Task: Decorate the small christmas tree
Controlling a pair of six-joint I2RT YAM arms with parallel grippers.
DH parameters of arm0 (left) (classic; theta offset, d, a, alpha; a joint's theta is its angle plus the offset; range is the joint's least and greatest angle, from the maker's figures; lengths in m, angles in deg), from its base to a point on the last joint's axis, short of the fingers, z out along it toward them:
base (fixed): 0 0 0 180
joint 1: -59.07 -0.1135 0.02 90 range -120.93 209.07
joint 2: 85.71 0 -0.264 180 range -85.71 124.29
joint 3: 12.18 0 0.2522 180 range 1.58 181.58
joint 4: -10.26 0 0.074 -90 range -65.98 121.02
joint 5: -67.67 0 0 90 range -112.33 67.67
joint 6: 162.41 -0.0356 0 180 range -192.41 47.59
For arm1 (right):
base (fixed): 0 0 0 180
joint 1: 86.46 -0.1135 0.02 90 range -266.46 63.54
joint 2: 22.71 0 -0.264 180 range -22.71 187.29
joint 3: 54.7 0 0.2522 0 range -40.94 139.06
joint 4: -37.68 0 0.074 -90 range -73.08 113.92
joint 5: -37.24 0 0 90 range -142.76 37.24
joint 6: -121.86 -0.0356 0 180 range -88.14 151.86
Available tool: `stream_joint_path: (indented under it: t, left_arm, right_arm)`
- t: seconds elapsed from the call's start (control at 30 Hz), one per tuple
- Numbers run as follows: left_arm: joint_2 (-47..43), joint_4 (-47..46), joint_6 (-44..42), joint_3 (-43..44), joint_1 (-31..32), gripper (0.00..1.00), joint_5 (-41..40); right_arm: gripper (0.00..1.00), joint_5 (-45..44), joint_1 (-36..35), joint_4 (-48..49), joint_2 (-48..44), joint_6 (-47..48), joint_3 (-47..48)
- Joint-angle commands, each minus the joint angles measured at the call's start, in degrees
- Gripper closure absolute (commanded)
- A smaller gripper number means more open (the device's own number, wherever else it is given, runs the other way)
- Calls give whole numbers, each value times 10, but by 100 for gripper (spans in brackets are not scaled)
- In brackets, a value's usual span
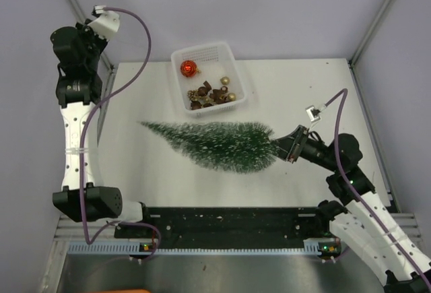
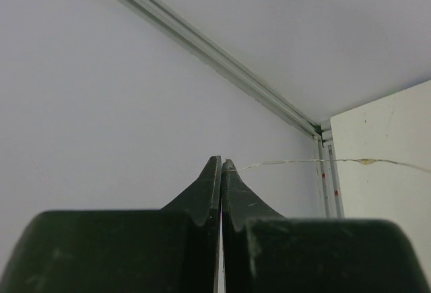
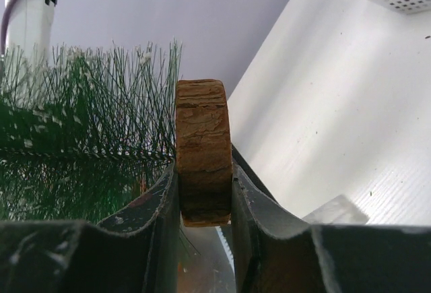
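Within right gripper (image 3: 204,175), christmas tree base (image 3: 202,124)

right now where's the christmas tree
In the top view the small christmas tree is sideways mid-table, between the white basket and the arms' bases, its wooden base clamped in the right gripper.

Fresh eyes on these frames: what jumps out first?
The dark green frosted bottle-brush tree is horizontal at mid-table, with the right gripper clamped on its round brown wooden disc base. Behind it sits a white perforated plastic basket holding a red bauble and gold baubles.
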Motion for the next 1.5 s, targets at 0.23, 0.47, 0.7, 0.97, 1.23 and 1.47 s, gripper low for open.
stream_joint_path:
  t: [0.23, 0.47, 0.7, 0.97, 1.23, 1.47]
  left_arm:
    - [-129, 7, 25, -146, -23, 100, 26]
    - [-231, 69, 12, -228, -219, 100, 132]
    - [-254, 121, -39, -264, -435, 100, 281]
    - [-225, 151, -94, -266, -630, 100, 410]
    - [-283, 227, -256, -343, -680, 100, 445]
    - [-355, 356, -437, -394, -707, 100, 486]
  right_arm:
    - [100, 47, 65, 42, -70, -106, -9]
    - [100, 24, 87, -21, -63, -53, 4]
    - [100, 51, 93, 17, -51, -88, -13]
    - [100, 43, 96, 14, -42, -80, -6]
    - [100, 8, 129, 24, 52, -107, 70]
    - [100, -122, 189, -37, 149, -139, 122]
